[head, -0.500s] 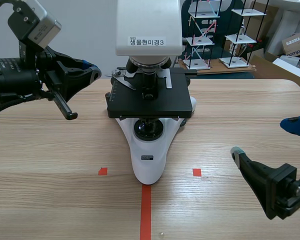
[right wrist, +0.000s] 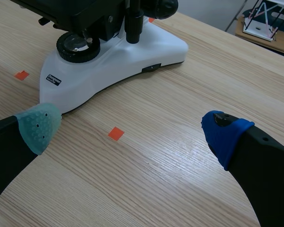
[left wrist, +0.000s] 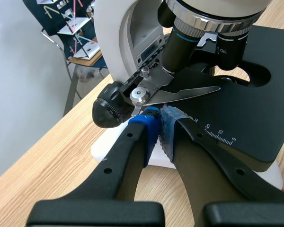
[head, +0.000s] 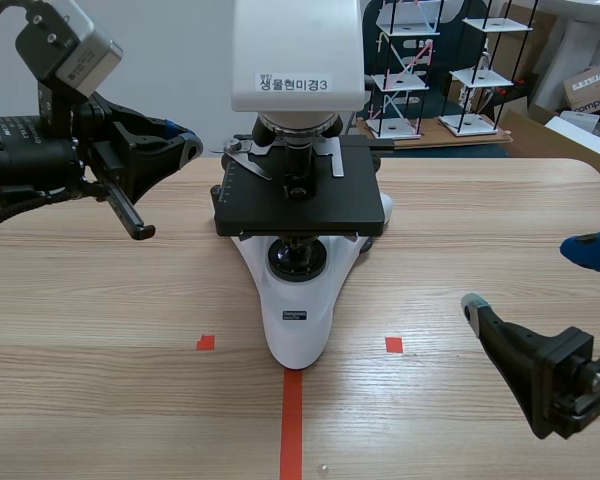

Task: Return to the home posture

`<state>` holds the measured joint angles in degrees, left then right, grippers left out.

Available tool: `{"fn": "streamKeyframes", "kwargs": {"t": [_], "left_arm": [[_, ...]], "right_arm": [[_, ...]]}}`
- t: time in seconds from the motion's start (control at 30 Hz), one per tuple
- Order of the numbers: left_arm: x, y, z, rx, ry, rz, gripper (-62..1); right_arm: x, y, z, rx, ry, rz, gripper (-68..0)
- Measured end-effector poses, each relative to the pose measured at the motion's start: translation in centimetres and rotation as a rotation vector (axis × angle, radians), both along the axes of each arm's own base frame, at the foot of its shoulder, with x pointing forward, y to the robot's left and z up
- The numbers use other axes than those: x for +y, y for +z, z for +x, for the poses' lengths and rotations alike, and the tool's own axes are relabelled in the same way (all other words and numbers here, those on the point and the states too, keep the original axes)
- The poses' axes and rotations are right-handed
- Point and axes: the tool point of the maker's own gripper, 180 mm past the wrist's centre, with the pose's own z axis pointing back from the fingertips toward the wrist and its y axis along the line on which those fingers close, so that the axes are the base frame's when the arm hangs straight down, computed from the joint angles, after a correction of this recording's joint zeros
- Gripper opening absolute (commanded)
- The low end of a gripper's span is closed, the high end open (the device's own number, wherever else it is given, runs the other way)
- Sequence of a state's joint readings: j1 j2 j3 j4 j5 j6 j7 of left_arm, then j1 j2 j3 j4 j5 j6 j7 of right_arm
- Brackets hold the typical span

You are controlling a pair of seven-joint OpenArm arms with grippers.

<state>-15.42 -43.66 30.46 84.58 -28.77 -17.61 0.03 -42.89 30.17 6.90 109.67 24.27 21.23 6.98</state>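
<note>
Left claw (left wrist: 159, 124), 2 thick black fingers w/ blue dotted pads: closed, pads pressed together, nothing btwn them. It hangs above the light wood-grain bench (head: 100, 300), tips just beside the silver stage-clip pivot (left wrist: 141, 95) and black ribbed knob (left wrist: 111, 111) of the white-and-black compound microscope (head: 298, 200), at the stage's left edge.

Right claw (right wrist: 132, 128), black w/ 1 teal pad (right wrist: 39, 126) and 1 blue pad (right wrist: 225, 135): wide open, empty, low over the bench, near the microscope's white base but apart from it.

Task's thing = the 2 arms themselves, so there is no object to take hold of and no grip point needed. Judgement: the microscope looks heavy-based & rigid, but clip, knob & lenses are fragile. Left arm should prob. back straight off the stage before swinging, so nothing snags. Right arm sits apart from the stage, so lower risk.
</note>
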Motion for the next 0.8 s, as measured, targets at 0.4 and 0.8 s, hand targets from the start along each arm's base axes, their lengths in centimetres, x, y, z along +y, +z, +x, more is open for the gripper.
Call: {"fn": "streamKeyframes", "kwargs": {"t": [0.4,0.8], "left_arm": [[1.1,-0.3,0.6,-0.008,0.078,-0.004,-39.6],[6.8,-0.7,-2.9,-0.022,0.203,-0.076,-22.9]], "right_arm": [[0.0,0.0,0.0,0.0,0.0,0.0,0.4],[0.0,0.0,0.0,0.0,0.0,0.0,0.4]]}}
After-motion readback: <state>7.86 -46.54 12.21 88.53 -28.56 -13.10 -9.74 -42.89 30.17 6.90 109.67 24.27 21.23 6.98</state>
